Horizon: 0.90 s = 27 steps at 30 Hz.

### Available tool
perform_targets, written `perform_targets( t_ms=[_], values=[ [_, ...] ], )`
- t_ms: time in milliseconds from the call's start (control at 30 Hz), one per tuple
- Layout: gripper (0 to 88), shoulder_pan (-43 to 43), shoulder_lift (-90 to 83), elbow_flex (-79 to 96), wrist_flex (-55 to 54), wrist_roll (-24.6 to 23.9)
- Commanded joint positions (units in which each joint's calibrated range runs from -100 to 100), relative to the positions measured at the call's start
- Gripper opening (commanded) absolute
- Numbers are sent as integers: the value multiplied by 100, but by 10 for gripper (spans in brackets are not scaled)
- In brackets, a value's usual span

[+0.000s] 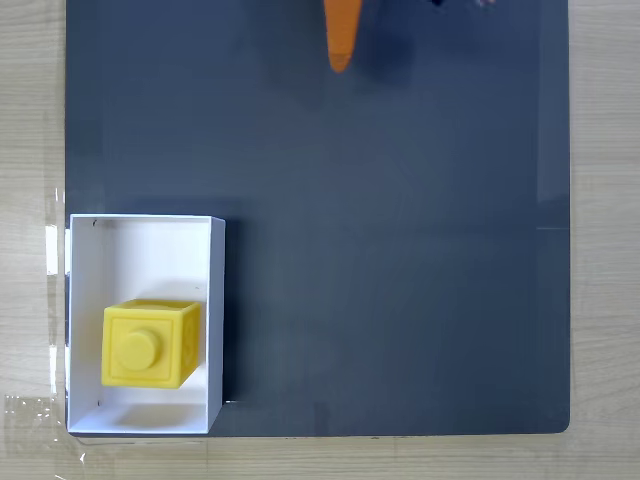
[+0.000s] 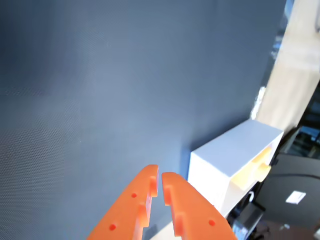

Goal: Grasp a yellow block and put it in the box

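A: Where's the yellow block point(image 1: 148, 345)?

B: Inside the white box point(image 1: 215, 300), fixed view. It sits on the box floor, toward the lower half, slightly rotated against the box walls. Round stud faces up, recessed square visible on its right side face. Bare white floor above it in the box.

A: And the box itself?

B: Lower left corner of the dark grey mat point(image 1: 400, 250), left wall close to the mat's left edge. Mat lies on a light wood-grain table point(image 1: 30, 120). Some clear tape point(image 1: 52, 250) on the table just left of the box.

A: Gripper?

B: Orange gripper point(image 2: 160, 172) is well apart from the box. In the fixed view just its orange tip point(image 1: 341, 45) pokes in from the top edge, over bare mat, right of centre-left. In the wrist view both fingers come up from the bottom edge, tips nearly touching with only a thin slit between them. Nothing between them.

A: Box in the wrist view?

B: Yes, the box point(image 2: 225, 160) shows at right of the fingers, outer white wall facing the camera, a bit of yellow point(image 2: 257, 167) at its open side. Blurred dark items beyond the table edge, can't identify.
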Motion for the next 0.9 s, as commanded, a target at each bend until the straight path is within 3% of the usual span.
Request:
perform_targets(
  t_ms=[0,233,867],
  values=[
    [11,182,-848,595,88,131],
    [11,233,-1382,830,1362,105],
    [11,207,-1382,803,1414,115]
  ],
)
